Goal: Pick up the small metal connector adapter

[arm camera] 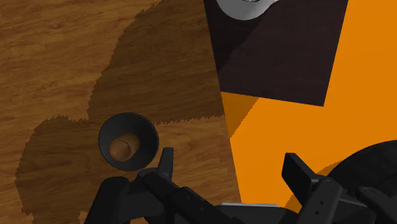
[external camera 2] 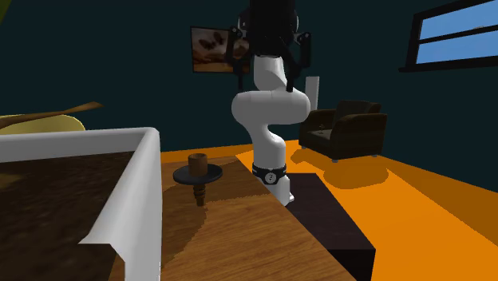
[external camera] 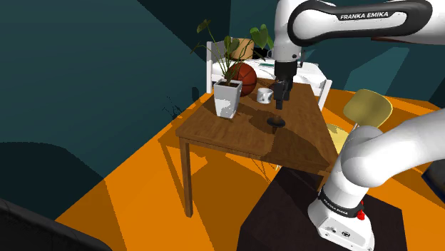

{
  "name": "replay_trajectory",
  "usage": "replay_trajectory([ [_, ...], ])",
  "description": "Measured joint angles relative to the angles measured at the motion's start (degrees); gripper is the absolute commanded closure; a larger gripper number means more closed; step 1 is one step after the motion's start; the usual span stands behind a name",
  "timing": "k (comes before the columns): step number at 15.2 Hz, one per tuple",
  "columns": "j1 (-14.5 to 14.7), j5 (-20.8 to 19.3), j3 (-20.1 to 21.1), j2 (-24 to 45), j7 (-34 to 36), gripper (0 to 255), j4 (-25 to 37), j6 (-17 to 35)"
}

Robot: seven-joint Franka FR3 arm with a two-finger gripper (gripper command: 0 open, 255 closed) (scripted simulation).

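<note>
The connector adapter [external camera: 275, 123] is a small dark flanged piece with a brownish top. It stands upright on the wooden table [external camera: 228, 135], near the edge on the stand's side. The second exterior view shows the adapter [external camera 2: 197, 172] with the arm rising behind it. My black gripper [external camera: 279, 100] hangs above the table, a little beyond the adapter. In the wrist view the gripper [arm camera: 229, 167] is open with nothing between its fingers. There the adapter [arm camera: 128, 141] lies just outside one finger [arm camera: 167, 163], and the gap between the fingers sits over the table's edge and the orange floor.
A white planter [external camera: 228, 98] with a leafy plant, an orange ball [external camera: 244, 78] and a white cup [external camera: 264, 95] stand at the table's far side. A yellow chair [external camera: 367, 107] is beside the table. The dark stand [external camera: 285, 214] adjoins the table's near edge.
</note>
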Motion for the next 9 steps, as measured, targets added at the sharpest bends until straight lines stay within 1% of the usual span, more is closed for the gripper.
replay_trajectory([
  [1, 0.0, 0.0, 0.0, 0.0, 0.0, 0, 0.0, 0.0],
  [3, -0.51, -0.86, -1.38, -0.24, -1.27, 0, -1.61, 2.21],
  [9, -3.15, -4.96, -8.96, 2.07, -8.08, 0, -5.99, 13.13],
])
